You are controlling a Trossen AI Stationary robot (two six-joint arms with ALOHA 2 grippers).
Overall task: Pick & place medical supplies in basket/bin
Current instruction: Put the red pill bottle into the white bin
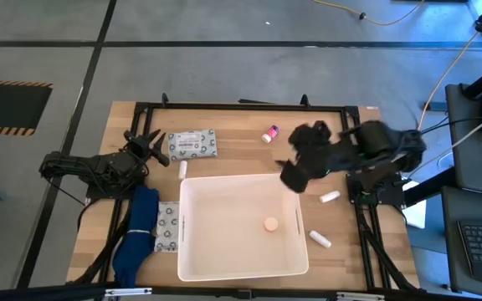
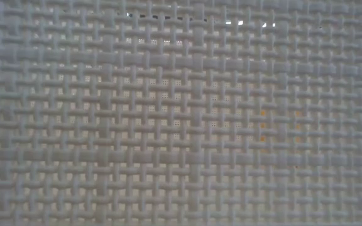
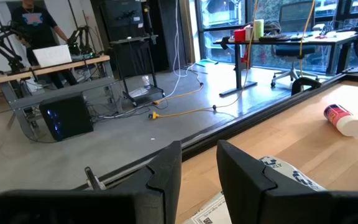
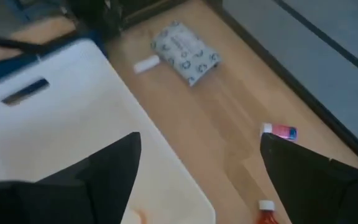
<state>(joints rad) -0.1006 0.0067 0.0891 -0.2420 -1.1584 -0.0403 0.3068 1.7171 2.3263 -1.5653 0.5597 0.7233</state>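
Note:
The white bin (image 1: 241, 263) stands mid-table with an orange-capped vial (image 1: 270, 223) on its floor. My right gripper (image 1: 295, 173) hovers open over the bin's far right corner; in the right wrist view (image 4: 197, 186) its fingers spread wide above the bin's rim (image 4: 135, 118). A patterned packet (image 1: 192, 144) (image 4: 185, 53), a white tube (image 1: 183, 169) (image 4: 146, 64) and the pink-labelled vial (image 1: 270, 133) (image 4: 281, 130) lie on the wood beyond the bin. A red bottle (image 4: 267, 214) shows near the right fingers. My left gripper (image 1: 153, 148) (image 3: 199, 168) waits open at the far left.
Two more white tubes (image 1: 330, 197) (image 1: 320, 239) lie right of the bin. A second packet (image 1: 167, 226) sits left of it, partly under a blue cloth (image 1: 141, 234). A black frame (image 1: 241, 106) edges the table. A woven white mesh (image 2: 181, 113) fills the low view.

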